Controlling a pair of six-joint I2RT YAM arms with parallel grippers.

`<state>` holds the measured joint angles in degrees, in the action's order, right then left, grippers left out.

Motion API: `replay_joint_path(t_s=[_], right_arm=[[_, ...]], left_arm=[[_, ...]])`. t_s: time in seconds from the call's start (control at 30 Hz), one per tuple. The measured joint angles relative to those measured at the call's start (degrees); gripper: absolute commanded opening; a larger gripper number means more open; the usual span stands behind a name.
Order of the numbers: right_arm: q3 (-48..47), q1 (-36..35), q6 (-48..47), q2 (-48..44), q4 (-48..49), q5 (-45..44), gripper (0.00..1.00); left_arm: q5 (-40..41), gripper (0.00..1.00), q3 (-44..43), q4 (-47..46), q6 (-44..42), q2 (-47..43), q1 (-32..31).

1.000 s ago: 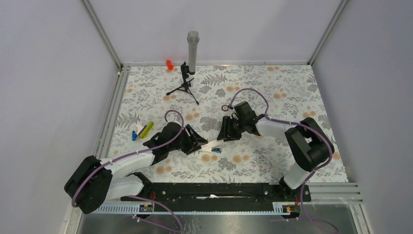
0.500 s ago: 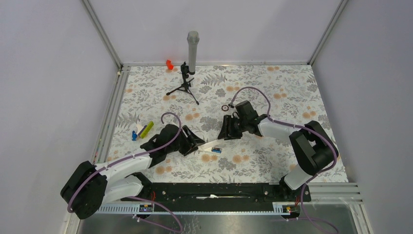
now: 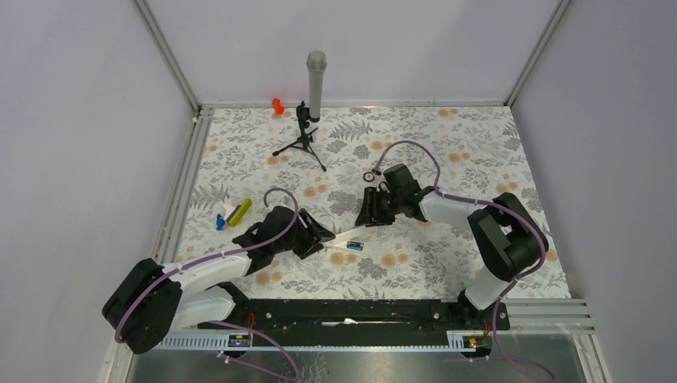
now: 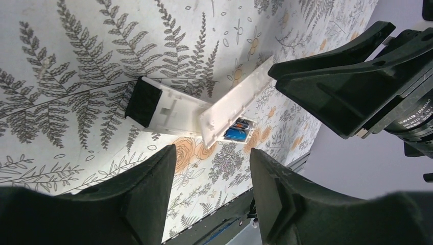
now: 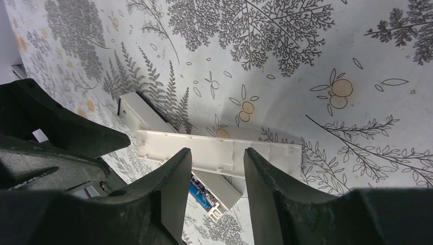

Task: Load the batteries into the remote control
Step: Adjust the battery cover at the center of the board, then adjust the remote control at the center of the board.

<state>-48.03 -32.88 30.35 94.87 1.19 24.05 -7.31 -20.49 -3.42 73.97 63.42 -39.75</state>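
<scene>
The remote control (image 3: 345, 238) lies on the floral mat between my grippers. In the left wrist view its white body (image 4: 176, 109) has a dark end, and a long white cover piece (image 4: 240, 94) lies slanted across it. A blue battery (image 4: 236, 133) sits in the open compartment; it also shows in the right wrist view (image 5: 197, 192) under the cover (image 5: 219, 153), and in the top view (image 3: 357, 246). I cannot make out a second battery. My left gripper (image 3: 319, 235) (image 4: 212, 153) is open and empty just left of the remote. My right gripper (image 3: 367, 215) (image 5: 217, 153) is open and empty above its right end.
A microphone on a tripod (image 3: 314, 84) stands at the back. A red piece (image 3: 278, 104) lies by the back wall, and a black ring (image 3: 368, 176) lies behind the right gripper. A yellow-green bar (image 3: 242, 210) and a small blue piece (image 3: 219, 222) lie at the left.
My right gripper has hardly moved. The left gripper has edged a little. The white cover still reaches toward the right gripper.
</scene>
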Motion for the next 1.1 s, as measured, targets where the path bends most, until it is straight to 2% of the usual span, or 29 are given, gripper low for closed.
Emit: replay_joint_path(t_s=[0.77, 1.0, 1.1], right_arm=[[-0.2, -3.3, -6.3, 3.4, 0.5, 5.7, 0.43], [-0.7, -3.6, -6.6, 2.7, 0.6, 3.2, 0.46], [-0.7, -3.7, -7.8, -0.8, 0.0, -0.9, 0.52]], left_arm=[[0.0, 0.57, 4.2, -8.3, 6.9, 3.3, -0.4], [0.7, 0.57, 4.2, -8.1, 6.6, 3.5, -0.4], [1.6, 0.59, 4.2, -5.5, 4.6, 2.5, -0.4]])
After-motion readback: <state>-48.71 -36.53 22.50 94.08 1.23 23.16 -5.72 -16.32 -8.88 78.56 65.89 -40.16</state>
